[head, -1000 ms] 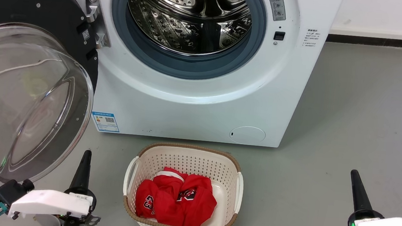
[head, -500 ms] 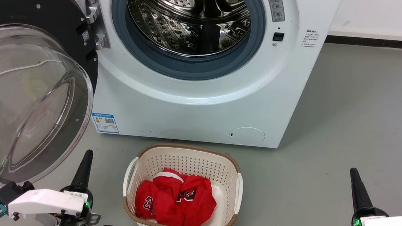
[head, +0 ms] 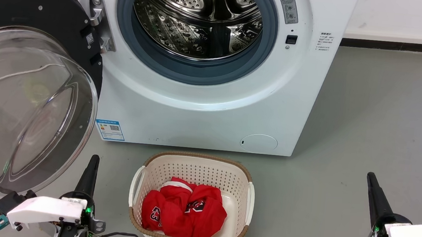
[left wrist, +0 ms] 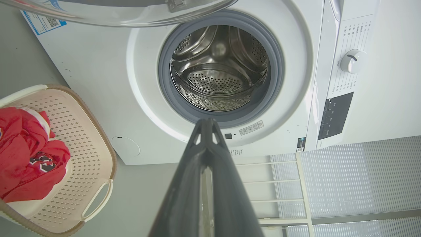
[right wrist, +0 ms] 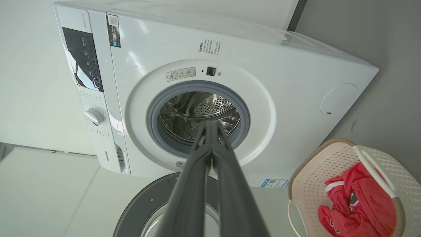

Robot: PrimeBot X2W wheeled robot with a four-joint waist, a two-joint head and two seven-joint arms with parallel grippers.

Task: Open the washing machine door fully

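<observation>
1. Here, the washing machine door [head: 22,108] is standing swung wide open at the left of the white washing machine [head: 204,106]. It is hanging on its metal hinge [head: 100,22], and its bulging glass bowl is facing the robot.
2. The round opening is showing the steel drum [head: 201,17] inside the grey rubber ring [head: 185,67].
3. The left gripper [head: 93,161] is hovering low at the lower left of the head view, just beside the lower right edge of the glass bowl. I cannot tell whether it is touching it. Its jaws are pressing together and gripping nothing.
4. The right gripper [head: 371,179] is hovering over the grey floor [head: 370,110] at the lower right, well apart from the machine. Its jaws are also clenching together, empty.
5. In the left wrist view, the left gripper [left wrist: 205,124] is pointing toward the drum opening, and the rim of the glass bowl [left wrist: 115,13] is crossing the top edge.
6. In the right wrist view, the right gripper [right wrist: 210,125] is pointing at the drum too, and the black disc of the door [right wrist: 141,207] is showing at the bottom.
7. A pale laundry basket [head: 195,160] is standing on the floor in front of the machine, between the two grippers, and a red garment [head: 186,213] is lying crumpled inside it.
</observation>
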